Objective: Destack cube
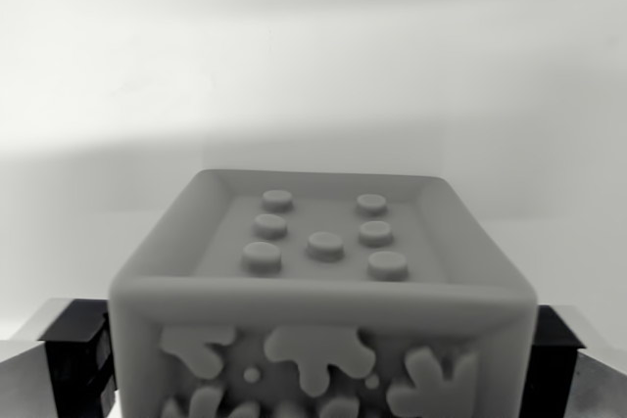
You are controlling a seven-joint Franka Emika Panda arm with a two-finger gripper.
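Note:
A pale cube (323, 281) fills the lower half of the wrist view. Its recessed top face carries several round studs, and its near face has raised splotch shapes. My gripper (313, 364) straddles it: the dark left finger (73, 354) lies against the cube's left side and the dark right finger (551, 359) against its right side, with no gap showing on either side. The jaws look shut on the cube. Anything beneath the cube is hidden by the cube itself.
Behind the cube lies a plain white surface (313, 66). A broad soft shadow (98, 183) crosses it at mid-height.

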